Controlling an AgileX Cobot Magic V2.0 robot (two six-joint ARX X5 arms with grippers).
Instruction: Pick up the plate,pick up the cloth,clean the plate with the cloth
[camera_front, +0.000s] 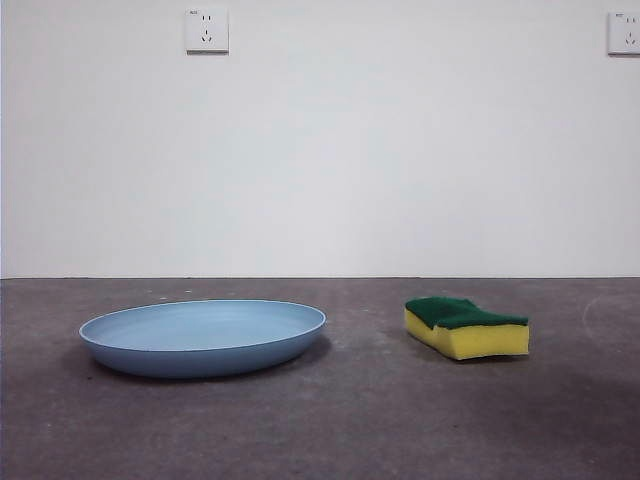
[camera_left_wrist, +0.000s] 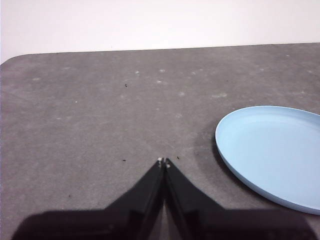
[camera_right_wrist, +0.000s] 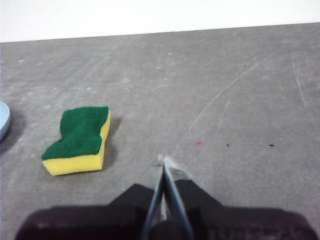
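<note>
Front view: I see the plate (camera_front: 203, 337) flat on the table (camera_front: 330, 430), nothing in it.
Cloth (camera_front: 466, 327): beside plate, apart.
Left gripper (camera_left_wrist: 164, 162): jaws closed, holding nothing.
Right gripper (camera_right_wrist: 162, 161): same.

Left gripper (camera_left_wrist: 164, 162): two matte black fingers (camera_left_wrist: 147, 187) showing as flat tapering wedges, each ending in a small pale, worn-looking tip. Right gripper (camera_right_wrist: 163, 161): same black tapering fingers (camera_right_wrist: 192, 192), inner faces showing greyish, tips pale. Both are widening into a dark, blurred black body at the base. No cables, screws or markings showing.
</note>
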